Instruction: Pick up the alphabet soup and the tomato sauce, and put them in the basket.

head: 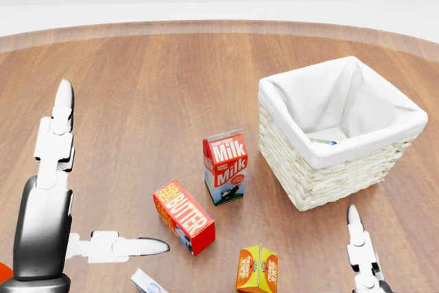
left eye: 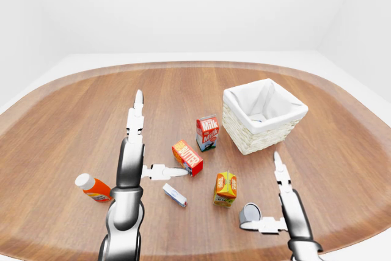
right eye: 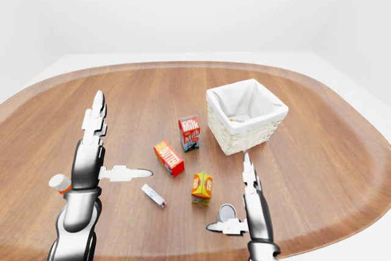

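While one item already shows inside the basket (head: 343,118), a can (left eye: 249,214) lies at the right hand's (left eye: 278,212) nine o'clock; both hands' fingers spread apart, empty

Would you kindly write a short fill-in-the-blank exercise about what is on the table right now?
1. The milk carton stands ____.
2. The basket is lined with ____ cloth.
3. The grey can lies beside the robot's ____ hand.
4. The butter box is mostly ____.
Missing words: upright; white; right; red
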Controlling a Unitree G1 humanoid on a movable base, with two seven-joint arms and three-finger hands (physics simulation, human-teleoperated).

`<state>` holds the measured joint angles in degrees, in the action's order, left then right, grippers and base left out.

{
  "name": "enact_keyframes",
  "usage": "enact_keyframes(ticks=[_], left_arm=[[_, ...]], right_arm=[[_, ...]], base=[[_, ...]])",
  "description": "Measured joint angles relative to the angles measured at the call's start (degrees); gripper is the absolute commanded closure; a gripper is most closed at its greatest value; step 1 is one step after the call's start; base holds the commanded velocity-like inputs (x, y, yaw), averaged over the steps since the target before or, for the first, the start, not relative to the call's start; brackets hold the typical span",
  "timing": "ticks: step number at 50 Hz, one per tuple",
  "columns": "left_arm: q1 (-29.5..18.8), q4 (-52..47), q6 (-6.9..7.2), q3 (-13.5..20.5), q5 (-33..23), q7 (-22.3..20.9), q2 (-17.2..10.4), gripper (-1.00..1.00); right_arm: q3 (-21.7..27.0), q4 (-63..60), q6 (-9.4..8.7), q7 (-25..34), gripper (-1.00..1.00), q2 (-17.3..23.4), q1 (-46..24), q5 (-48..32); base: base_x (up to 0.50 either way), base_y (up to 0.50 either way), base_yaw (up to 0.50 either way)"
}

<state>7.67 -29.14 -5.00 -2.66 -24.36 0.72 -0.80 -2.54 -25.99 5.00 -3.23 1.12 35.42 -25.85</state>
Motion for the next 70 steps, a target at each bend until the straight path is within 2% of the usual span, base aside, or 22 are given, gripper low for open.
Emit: enact_keyframes(ticks=[70], left_arm=[[0.13, 0.25, 0.00, -0.12, -0.19, -0.05, -0.02, -1.00]], right_arm=[[3.16, 15.66, 0.00, -2.68, -1.00, -0.95, -6.61, -3.30]], base=[[0.00, 0.00, 0.00]])
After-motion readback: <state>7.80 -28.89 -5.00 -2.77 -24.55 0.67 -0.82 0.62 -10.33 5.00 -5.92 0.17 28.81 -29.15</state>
